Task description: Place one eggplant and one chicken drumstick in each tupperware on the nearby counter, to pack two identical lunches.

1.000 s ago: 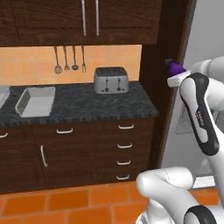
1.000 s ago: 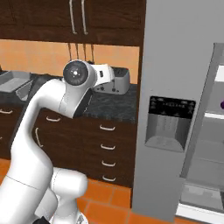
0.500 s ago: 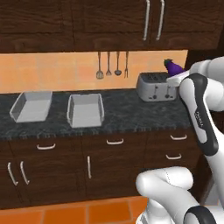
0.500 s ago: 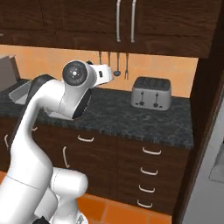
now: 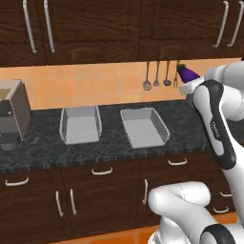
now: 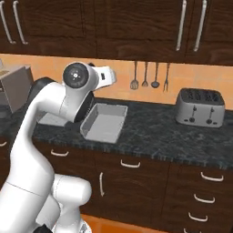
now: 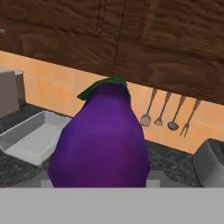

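The end effector is grasping an eggplant, carrying it high above the surface; next, lowering it into a tub seems called for.

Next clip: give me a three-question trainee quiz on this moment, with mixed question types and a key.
1. True or false: both tupperwares on the counter are empty.
2. What is the pincer carrying?
A. a chicken drumstick
B. an eggplant
C. a spatula
3. Fill in: the utensils hang on the wall between the tupperwares and the ____.

Key:
1. True: neither holds any food yet.
2. B: the purple eggplant, green cap up, sits in the pincer.
3. Toaster.
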Robot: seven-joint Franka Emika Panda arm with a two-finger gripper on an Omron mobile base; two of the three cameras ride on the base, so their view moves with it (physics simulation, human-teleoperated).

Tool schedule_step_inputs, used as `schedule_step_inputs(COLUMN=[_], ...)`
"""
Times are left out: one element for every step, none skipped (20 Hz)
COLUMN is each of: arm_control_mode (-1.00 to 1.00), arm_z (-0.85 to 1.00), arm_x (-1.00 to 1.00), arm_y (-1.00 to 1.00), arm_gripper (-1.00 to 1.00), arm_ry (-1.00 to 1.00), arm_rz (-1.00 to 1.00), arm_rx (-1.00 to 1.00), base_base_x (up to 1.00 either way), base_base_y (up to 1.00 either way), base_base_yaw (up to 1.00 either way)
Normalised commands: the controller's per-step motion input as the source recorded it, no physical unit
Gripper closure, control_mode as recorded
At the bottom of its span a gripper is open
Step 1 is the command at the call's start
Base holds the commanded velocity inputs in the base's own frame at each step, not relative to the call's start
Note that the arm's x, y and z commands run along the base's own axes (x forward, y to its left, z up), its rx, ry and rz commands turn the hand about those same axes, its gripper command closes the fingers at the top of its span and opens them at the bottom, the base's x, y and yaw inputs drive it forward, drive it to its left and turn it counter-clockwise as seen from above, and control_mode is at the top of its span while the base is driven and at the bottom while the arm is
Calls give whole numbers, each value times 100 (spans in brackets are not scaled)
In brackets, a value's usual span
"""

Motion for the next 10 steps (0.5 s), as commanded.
schedule_step_inputs(arm_control_mode=[100,100,100,100,100,100,100,100,100,100], arm_z=[0,0,0,0,0,0,0,0,0,0], arm_x=[0,0,0,0,0,0,0,0,0,0], arm_y=[0,0,0,0,0,0,0,0,0,0], arm_gripper=[100,100,100,100,100,100,100,100,100,100], arm_ry=[0,0,0,0,0,0,0,0,0,0], arm_rz=[0,0,0,0,0,0,0,0,0,0], arm_rx=[0,0,0,0,0,0,0,0,0,0], base_base_x=[69,71,77,76,73,63,51,29,10,0], base_base_y=[93,84,74,65,51,31,14,0,0,0], base_base_yaw=[-31,-33,-35,-35,-32,-28,-25,-22,-19,-16])
